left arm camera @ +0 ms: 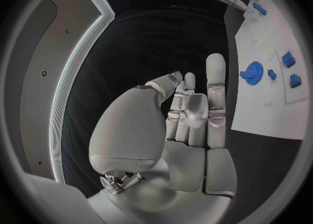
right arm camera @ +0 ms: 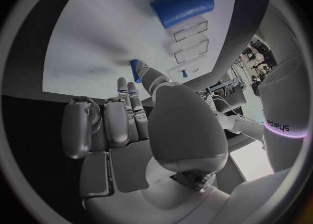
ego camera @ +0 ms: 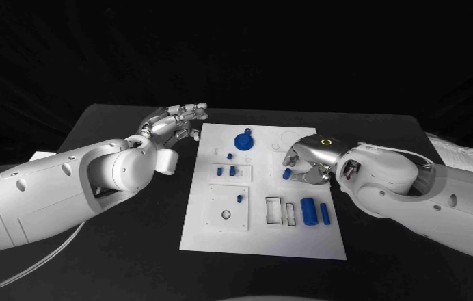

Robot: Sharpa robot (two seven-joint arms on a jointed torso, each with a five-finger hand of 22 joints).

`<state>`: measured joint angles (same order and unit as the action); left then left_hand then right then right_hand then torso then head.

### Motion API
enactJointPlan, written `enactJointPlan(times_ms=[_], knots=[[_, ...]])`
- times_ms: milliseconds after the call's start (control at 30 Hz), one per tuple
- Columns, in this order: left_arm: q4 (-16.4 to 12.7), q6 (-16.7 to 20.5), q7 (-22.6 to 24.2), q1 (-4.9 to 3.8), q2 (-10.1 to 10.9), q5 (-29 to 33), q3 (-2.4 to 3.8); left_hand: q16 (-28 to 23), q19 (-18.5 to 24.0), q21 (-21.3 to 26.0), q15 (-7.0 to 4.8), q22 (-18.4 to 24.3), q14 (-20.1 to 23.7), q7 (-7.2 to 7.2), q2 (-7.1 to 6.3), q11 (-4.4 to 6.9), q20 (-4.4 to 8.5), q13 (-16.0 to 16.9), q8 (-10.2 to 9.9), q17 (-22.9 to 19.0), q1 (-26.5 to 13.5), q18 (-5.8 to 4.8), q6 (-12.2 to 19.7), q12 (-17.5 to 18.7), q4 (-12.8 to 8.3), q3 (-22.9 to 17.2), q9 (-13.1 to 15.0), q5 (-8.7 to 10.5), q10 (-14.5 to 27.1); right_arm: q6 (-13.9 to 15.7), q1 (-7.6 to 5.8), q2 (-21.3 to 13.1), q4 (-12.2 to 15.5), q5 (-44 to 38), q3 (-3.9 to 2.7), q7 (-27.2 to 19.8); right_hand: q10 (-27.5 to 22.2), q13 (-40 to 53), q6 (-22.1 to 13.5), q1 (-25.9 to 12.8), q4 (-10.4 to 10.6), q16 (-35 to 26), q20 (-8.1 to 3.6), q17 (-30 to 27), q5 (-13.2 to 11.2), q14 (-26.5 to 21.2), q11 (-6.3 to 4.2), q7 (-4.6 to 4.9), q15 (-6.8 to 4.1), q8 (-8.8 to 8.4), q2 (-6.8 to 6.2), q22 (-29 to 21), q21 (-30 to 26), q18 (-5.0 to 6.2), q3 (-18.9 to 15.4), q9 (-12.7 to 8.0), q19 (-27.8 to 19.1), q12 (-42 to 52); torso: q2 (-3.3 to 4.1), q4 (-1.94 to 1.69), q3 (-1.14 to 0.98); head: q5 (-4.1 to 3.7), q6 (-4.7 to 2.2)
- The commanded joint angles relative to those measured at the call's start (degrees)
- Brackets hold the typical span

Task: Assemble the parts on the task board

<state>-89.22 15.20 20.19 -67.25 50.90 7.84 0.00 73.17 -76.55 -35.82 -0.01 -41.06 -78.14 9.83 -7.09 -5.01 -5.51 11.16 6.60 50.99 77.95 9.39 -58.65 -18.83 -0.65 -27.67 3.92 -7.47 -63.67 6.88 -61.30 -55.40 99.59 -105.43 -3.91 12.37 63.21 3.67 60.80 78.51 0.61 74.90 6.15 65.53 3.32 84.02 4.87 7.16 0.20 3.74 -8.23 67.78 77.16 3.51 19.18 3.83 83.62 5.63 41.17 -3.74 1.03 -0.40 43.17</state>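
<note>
Dim all round: the far half of the head view sinks into black, and the black table [ego camera: 118, 246] barely separates from the dark behind it. The white task board [ego camera: 261, 198] is the brightest thing there, evenly lit from above, no hard glare on it. The right hand [ego camera: 307, 161] casts a soft shadow on the board beneath it and carries a small glowing ring. Both wrist views bulge: straight board edges bend, and a dark frame rings each circle. In the left wrist view a bright light strip [left arm camera: 77, 73] curves along the rim. The left hand [left arm camera: 189, 114] catches soft sheen.
</note>
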Motion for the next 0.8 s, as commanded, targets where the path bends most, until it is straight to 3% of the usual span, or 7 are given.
enactJointPlan(times_ms=[33, 333, 800], knots=[[-0.12, -0.94, 0.27, -0.02, -0.02, -0.41, 0.02, -0.13, 0.25, 0.1, 0.1, 0.03, 0.41, 0.06, 0.33, -0.04, 0.06, 0.07, 0.25, -0.06, -0.43, 0.71, 0.28, -0.31, 0.08, 0.03, -0.06, -0.15, 0.27, -2.16, 0.11, 0.35, -0.42, -0.51, 0.04, 0.22, 1.67, 0.1, 0.54, 0.23, 0.41, -0.16, -0.53, -0.09, -0.34, 1.89, -0.35, 0.26, -0.58, 0.11, 0.78, -0.01, -0.26, 0.85, 0.7, 0.13, 0.07, 0.57, -0.01, 0.0, 0.04, 0.05, 0.13], [-0.09, -1.42, 0.14, -0.02, 0.01, -0.41, 0.02, -0.13, 0.25, 0.1, 0.1, 0.03, 0.41, 0.06, 0.33, -0.04, 0.06, 0.07, 0.25, -0.06, -0.43, 0.71, 0.28, -0.31, 0.08, 0.03, -0.06, -0.15, 0.27, -2.57, 0.27, 1.09, -0.84, 0.14, 0.09, 0.1, 6.51, 0.34, 2.16, 0.04, 1.35, 0.13, -1.33, 0.12, -0.34, 2.03, -1.32, 0.12, -1.44, 0.23, 1.31, 0.66, 0.14, 0.72, 2.66, 0.25, 0.46, 1.33, -0.01, 0.02, 0.01, 0.19, 0.2], [0.02, -2.7, -0.43, -0.03, 0.13, -0.41, 0.02, -0.2, 0.33, 0.23, 0.11, 0.11, 0.52, 0.05, 0.15, -0.05, 0.02, 0.18, 0.33, -0.33, -0.59, 0.75, 0.37, -0.7, 0.04, 0.18, -0.04, -0.12, 0.52, -2.11, 0.4, 2.05, -1.16, 0.52, 0.11, 0.0, 7.1, 0.31, 2.32, -0.18, 1.6, 0.05, -1.55, -0.14, -0.4, 2.04, -1.39, 0.15, -1.58, 0.14, 0.99, 0.83, 0.25, 0.68, 2.9, 0.22, 0.58, 1.1, -0.02, 0.04, 0.02, 0.37, 0.29]])
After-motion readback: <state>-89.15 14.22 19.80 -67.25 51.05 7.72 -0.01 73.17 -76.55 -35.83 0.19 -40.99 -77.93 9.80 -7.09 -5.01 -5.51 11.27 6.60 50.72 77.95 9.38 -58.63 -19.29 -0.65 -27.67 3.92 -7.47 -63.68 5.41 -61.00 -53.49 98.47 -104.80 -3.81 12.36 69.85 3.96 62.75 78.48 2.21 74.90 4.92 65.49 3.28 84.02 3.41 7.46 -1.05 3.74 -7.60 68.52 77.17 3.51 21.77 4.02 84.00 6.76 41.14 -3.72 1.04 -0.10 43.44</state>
